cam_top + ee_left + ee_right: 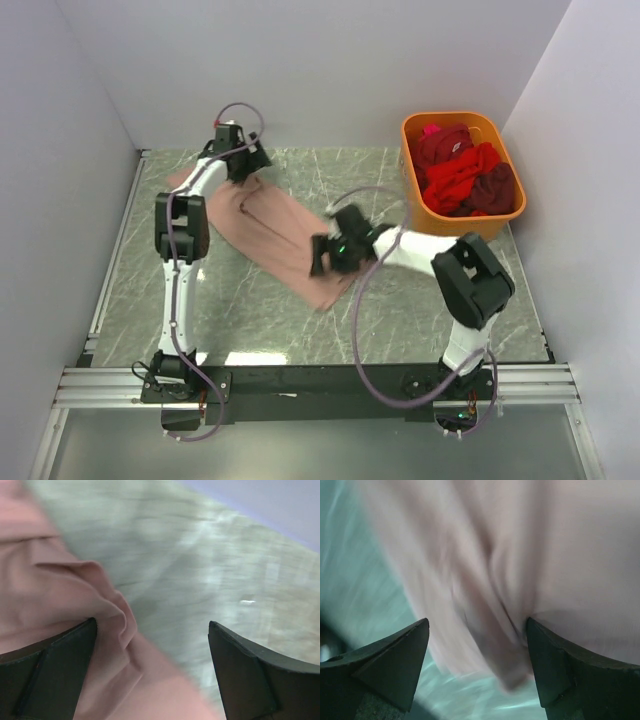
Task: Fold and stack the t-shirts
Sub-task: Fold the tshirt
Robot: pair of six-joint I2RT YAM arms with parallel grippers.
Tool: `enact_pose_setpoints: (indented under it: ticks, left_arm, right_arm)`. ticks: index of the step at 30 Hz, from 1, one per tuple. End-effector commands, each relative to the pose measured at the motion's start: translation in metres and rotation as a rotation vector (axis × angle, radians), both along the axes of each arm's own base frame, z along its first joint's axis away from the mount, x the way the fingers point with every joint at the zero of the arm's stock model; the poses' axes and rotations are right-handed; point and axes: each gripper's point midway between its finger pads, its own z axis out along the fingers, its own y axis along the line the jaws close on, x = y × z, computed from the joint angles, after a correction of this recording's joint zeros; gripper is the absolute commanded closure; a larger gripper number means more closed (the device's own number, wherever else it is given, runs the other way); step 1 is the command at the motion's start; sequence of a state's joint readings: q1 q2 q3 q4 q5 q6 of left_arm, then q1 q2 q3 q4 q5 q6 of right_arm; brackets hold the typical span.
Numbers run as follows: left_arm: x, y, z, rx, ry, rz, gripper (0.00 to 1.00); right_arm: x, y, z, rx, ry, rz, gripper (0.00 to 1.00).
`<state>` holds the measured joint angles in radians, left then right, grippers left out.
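While the left tool and the right tool both stand wide open, gripping nothing, the salmon-pink t-shirt lies rumpled on the tabletop beneath them, one end under each. Off to the right tool's right, the orange basket holds the red, maroon and magenta t-shirts.

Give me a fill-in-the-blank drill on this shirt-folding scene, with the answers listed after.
1. The basket holding the red shirts is coloured ____.
2. The lone shirt lying on the table is ____.
3. The left gripper and the right gripper both have their jaws ____.
4. In the top view, the basket stands at the table's far ____ corner.

Missing words: orange; pink; open; right.
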<state>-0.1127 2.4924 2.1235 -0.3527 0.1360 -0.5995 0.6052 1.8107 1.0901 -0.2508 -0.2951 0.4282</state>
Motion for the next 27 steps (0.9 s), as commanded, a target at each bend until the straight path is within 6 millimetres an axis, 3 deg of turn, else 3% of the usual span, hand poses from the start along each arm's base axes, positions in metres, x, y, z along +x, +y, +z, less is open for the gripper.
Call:
enact_pose_setpoints:
  ticks: [1,3,6,8,12,15,16,18,19,20,21,22,24,25,27]
  left_arm:
    - [-0.003,-0.095,-0.008,-0.166,-0.027,-0.199,0.01]
    - [-0.001,-0.126,-0.003,-0.218,-0.077,-0.256,0.01]
    - [-0.004,-0.148,-0.003,-0.247,-0.099,-0.280,0.01]
    - [-0.002,-0.147,-0.004,-0.227,-0.100,-0.251,0.01]
    - [0.012,-0.121,0.001,-0.140,-0.114,-0.100,0.01]
    - [0.020,-0.117,0.033,-0.135,-0.167,-0.064,0.01]
    - [0.023,-0.118,0.060,-0.143,-0.210,-0.058,0.01]
    - [0.024,-0.117,0.091,-0.150,-0.258,-0.049,0.01]
    - [0.020,-0.114,0.121,-0.155,-0.298,-0.042,0.01]
    - [0.018,-0.110,0.135,-0.148,-0.317,-0.023,0.01]
    - [0.014,-0.107,0.147,-0.136,-0.331,-0.022,0.01]
    - [0.006,-0.102,0.175,-0.134,-0.360,-0.015,0.01]
    - [-0.007,-0.092,0.191,-0.095,-0.356,-0.002,0.01]
    - [-0.022,-0.089,0.210,-0.095,-0.366,-0.004,0.01]
    - [-0.041,-0.082,0.220,-0.080,-0.359,-0.011,0.01]
  right_arm:
    - [-0.100,0.053,0.004,0.113,0.145,0.231,0.15]
    - [-0.131,0.073,0.006,0.110,0.153,0.330,0.16]
    - [-0.138,0.085,0.011,0.095,0.117,0.385,0.16]
    - [-0.137,0.086,0.016,0.094,0.098,0.385,0.16]
    - [-0.139,0.088,0.031,0.124,0.073,0.397,0.16]
    - [-0.141,0.089,0.044,0.159,0.052,0.404,0.16]
    - [-0.140,0.086,0.045,0.148,0.046,0.392,0.16]
    - [-0.128,0.083,0.059,0.133,-0.021,0.349,0.15]
    - [-0.124,0.081,0.064,0.130,-0.037,0.332,0.15]
    - [-0.122,0.080,0.076,0.147,-0.065,0.317,0.14]
    - [-0.117,0.078,0.082,0.153,-0.083,0.296,0.14]
    - [-0.112,0.074,0.085,0.152,-0.097,0.271,0.14]
    - [-0.104,0.064,0.092,0.160,-0.110,0.219,0.13]
    - [-0.100,0.059,0.092,0.156,-0.115,0.195,0.13]
    - [-0.098,0.046,0.089,0.146,-0.111,0.158,0.13]
